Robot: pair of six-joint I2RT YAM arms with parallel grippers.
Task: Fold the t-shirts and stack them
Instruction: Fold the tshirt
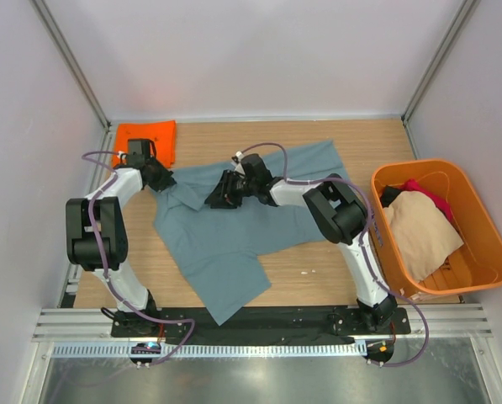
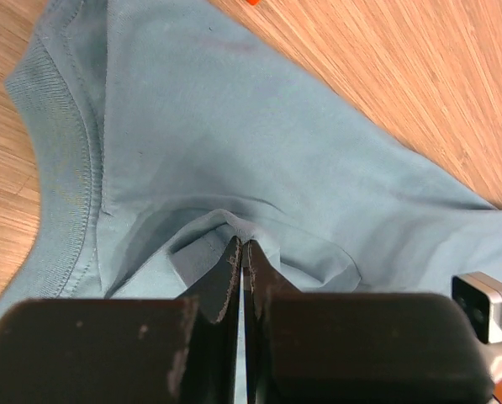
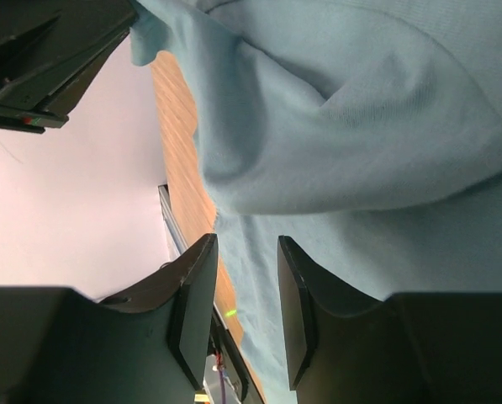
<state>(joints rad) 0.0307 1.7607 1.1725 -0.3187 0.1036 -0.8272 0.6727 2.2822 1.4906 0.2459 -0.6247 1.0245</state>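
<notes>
Left jaws were clenched on a small raised fold of the grey-blue t-shirt (image 1: 225,244), just beside its ribbed collar (image 2: 61,194), at the far left part of the cloth. Right jaws stood apart, released, and the wrist view showed nothing between them. They hung low over the far middle of the same shirt, where the cloth made soft wrinkles, but it could not be told whether they touched it. The grey-blue t-shirt lay spread on the wooden desk (image 1: 318,278), in the middle, between the left arm (image 1: 108,223) and the right arm (image 1: 343,210). The hem end pointed to the right and one corner of the shirt reached the near edge of the desk. A bright orange t-shirt (image 1: 145,135) lay flat in the far left corner, near the left jaws. At the right side of the desk stood an orange plastic tub (image 1: 473,265), apart from the grey-blue shirt. Inside the tub a beige t-shirt (image 1: 419,231) lay on top, with a red one (image 1: 431,198) and a dark one (image 1: 391,195) showing at its far side.
</notes>
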